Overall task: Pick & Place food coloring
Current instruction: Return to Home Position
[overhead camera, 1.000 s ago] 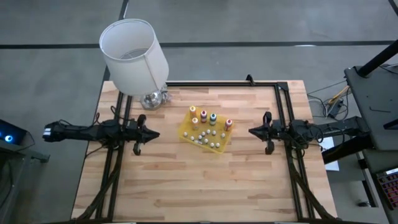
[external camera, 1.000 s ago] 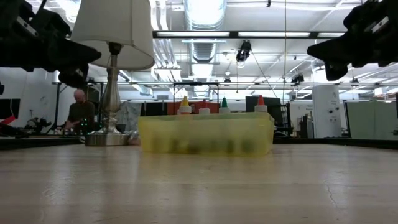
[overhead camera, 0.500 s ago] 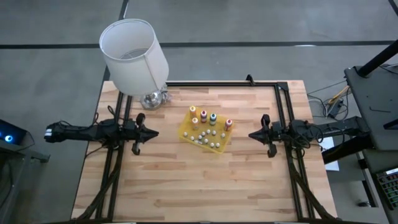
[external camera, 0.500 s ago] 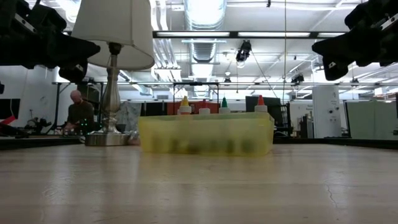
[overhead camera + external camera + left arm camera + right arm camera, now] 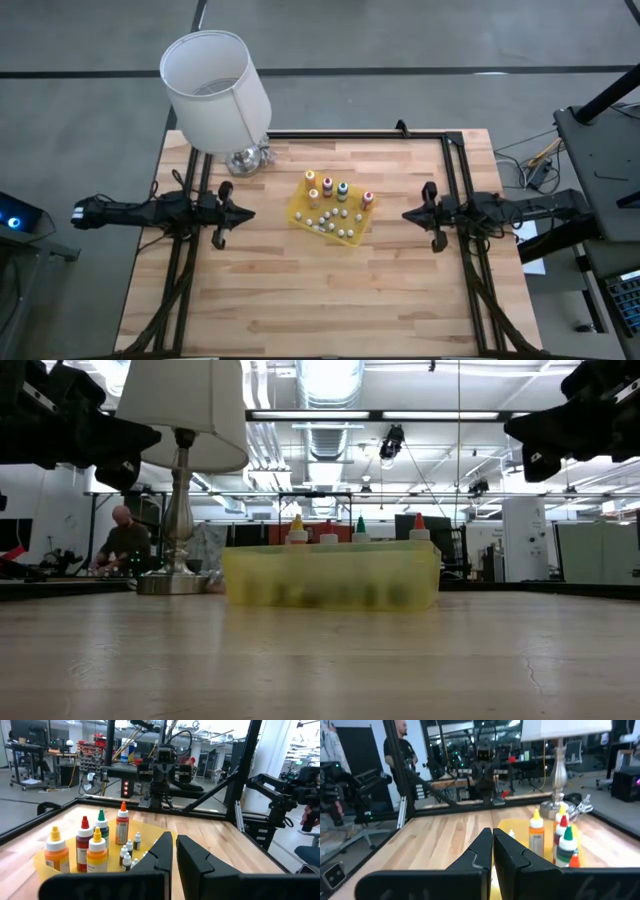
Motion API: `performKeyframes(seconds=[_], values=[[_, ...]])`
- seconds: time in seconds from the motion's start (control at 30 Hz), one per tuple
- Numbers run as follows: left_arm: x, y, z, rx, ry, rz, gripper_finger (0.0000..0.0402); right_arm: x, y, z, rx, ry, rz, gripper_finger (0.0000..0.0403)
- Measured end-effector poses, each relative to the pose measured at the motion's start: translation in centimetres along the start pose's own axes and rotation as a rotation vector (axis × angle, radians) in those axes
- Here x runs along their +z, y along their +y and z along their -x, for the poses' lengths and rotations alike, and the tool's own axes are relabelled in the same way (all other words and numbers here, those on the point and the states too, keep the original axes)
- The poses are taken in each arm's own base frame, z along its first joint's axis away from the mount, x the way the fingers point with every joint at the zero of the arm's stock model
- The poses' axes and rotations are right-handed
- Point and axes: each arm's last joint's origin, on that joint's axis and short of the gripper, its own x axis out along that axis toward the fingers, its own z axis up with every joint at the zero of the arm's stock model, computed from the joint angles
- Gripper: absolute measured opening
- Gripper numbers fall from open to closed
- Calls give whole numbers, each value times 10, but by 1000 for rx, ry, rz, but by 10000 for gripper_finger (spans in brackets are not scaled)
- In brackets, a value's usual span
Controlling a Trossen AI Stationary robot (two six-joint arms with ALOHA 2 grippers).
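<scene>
Left tool (image 5: 250,214): clenched, empty, raised above bench (image 5: 330,295), left of yellow tray (image 5: 298,213). Right tool (image 5: 406,213): clenched, empty, raised right of tray. Food coloring (image 5: 327,187): bottles and vials inside tray, mid-bench

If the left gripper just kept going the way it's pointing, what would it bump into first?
Probably the right gripper, facing it head-on. The left gripper aims across the yellow tray, but the low view shows it hanging well above the food coloring bottles, so it likely clears them.
</scene>
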Motion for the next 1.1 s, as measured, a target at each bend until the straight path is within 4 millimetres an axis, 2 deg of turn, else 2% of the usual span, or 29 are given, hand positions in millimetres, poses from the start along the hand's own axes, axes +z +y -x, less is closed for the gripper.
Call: performKeyframes(seconds=[0.7, 1.1], values=[[-2, 0, 0, 0, 6, 5, 0, -1, -1, 7, -1, 3, 16, 9], [-3, 0, 0, 1, 16, 2, 0, -8, -2, 7, -12, 78, 24, 9]])
